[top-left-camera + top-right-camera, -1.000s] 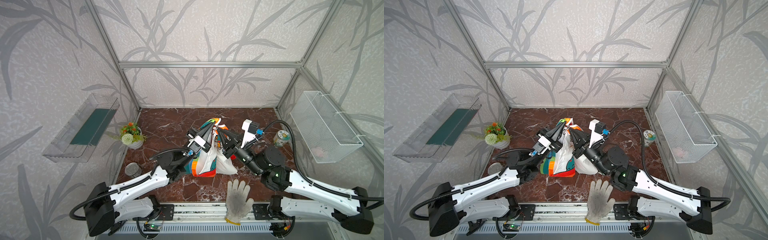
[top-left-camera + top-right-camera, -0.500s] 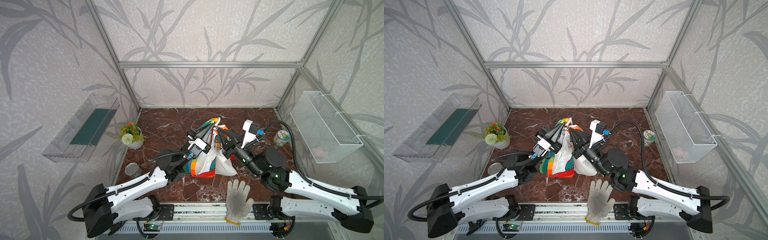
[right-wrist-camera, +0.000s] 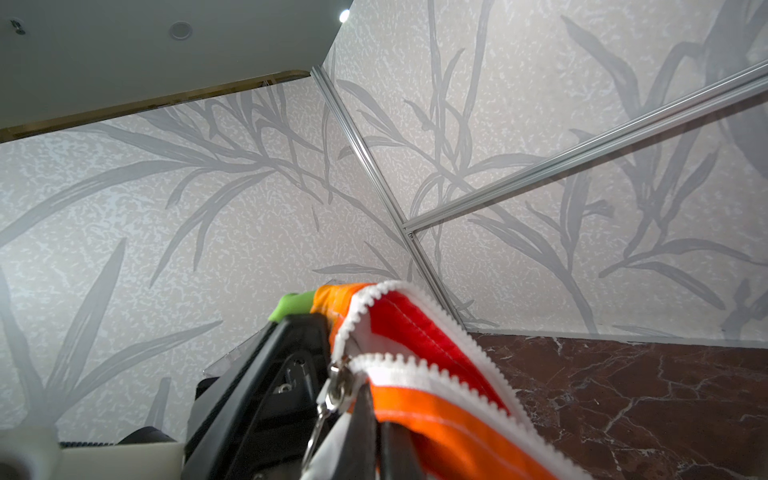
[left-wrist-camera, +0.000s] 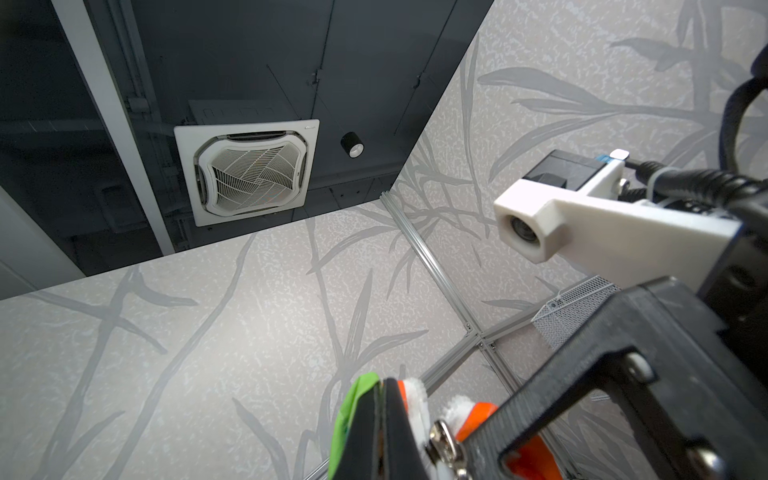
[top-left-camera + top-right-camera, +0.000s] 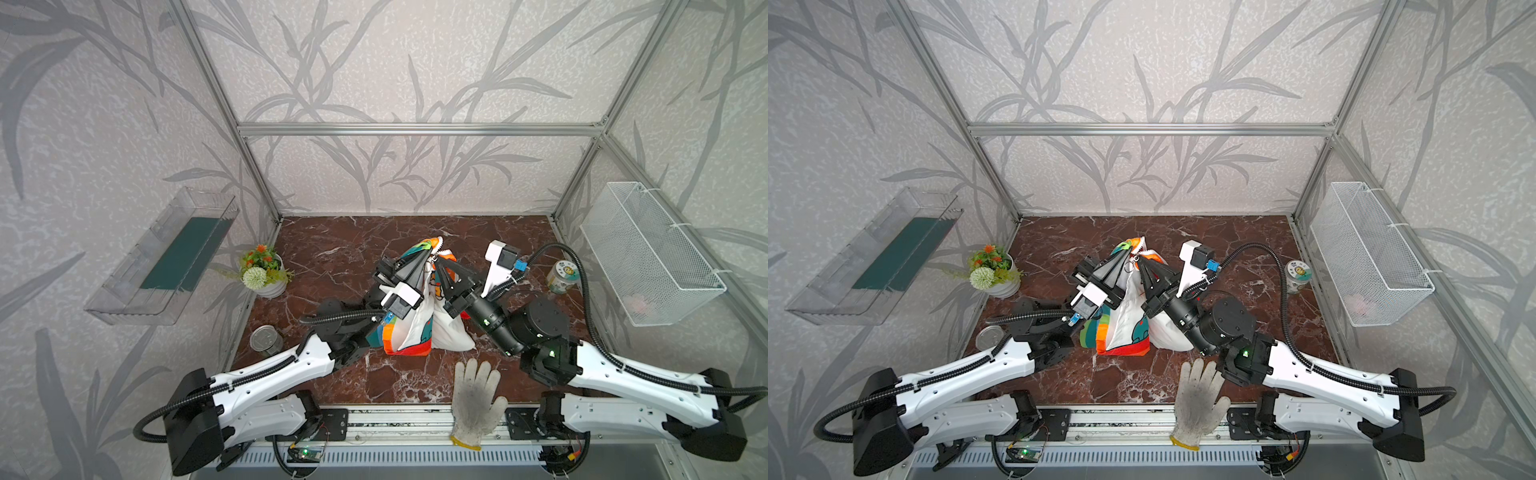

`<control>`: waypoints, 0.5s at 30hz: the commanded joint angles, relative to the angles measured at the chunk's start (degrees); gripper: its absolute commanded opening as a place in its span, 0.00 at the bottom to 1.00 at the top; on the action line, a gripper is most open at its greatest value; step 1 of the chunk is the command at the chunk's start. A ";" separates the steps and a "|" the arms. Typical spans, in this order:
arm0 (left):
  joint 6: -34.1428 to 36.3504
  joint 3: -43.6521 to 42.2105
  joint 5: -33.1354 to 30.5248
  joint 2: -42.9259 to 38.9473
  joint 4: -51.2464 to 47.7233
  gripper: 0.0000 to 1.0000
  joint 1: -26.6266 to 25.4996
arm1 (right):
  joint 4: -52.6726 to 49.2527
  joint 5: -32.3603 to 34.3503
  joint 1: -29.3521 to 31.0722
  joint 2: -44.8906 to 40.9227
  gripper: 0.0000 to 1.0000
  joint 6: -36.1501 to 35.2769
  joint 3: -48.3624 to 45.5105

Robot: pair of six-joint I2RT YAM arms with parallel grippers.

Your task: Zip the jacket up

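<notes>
In both top views the jacket (image 5: 415,332) hangs bunched over the middle of the floor (image 5: 332,249), with its top edge caught between the two arms' tips and its lower end reaching the marble. The left pincer (image 5: 424,259) is closed on the striped edge. The right pincer (image 5: 439,268), just beside it, is closed on the facing edge. The cloth shows rainbow stripes, white panels with a cartoon print and an orange-red hem. A glove (image 5: 473,395) lies well apart at the front

In the left wrist view the left pincer's fingers (image 4: 386,432) clamp green and white cloth, with the metal slider (image 4: 442,440) just beside them

In the right wrist view the zip (image 3: 415,365) shows white teeth parting beyond the slider, edged in red and orange. The right pincer's fingers (image 3: 392,453) clamp the orange edge just beside the slider, and the ring pull (image 3: 316,432) hangs free
</notes>
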 commanded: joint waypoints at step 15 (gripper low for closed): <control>6.77 0.82 -3.81 -0.80 -0.18 0.00 -0.50 | 8.03 4.26 2.63 -0.01 0.00 -0.74 1.10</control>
